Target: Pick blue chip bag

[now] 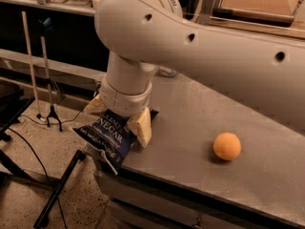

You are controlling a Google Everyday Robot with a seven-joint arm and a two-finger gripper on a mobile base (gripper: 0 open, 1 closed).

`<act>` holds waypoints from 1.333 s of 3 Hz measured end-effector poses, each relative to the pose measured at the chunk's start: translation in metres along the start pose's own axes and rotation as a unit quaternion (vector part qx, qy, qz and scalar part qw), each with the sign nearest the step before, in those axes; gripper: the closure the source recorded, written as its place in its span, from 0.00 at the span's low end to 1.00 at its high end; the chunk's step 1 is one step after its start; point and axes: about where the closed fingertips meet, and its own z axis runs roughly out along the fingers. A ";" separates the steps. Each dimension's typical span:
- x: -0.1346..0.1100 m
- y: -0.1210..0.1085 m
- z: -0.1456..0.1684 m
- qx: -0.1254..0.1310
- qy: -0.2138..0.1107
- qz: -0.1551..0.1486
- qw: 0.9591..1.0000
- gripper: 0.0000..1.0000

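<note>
The dark navy crinkly foil chip bag with white lettering (106,136) lies at the near left corner of the grey metal surface (186,123), its lower end hanging over the edge. The white arm's claw (120,119) sits low over the bag's far end, its beige fingers (143,128) spread to either side of it. A round orange ball (227,146) rests well apart to the right.

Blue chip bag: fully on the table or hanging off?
Hanging off: blue chip bag lower end overhangs the table edge; gripper over its top.
</note>
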 end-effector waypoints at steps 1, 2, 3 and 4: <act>0.000 -0.002 0.003 -0.006 0.003 0.007 1.000 0.39; -0.002 -0.005 -0.007 0.005 0.005 0.009 1.000 0.62; 0.002 -0.009 -0.028 0.030 0.004 0.016 0.999 0.85; 0.015 -0.015 -0.063 0.056 0.009 0.032 0.998 1.00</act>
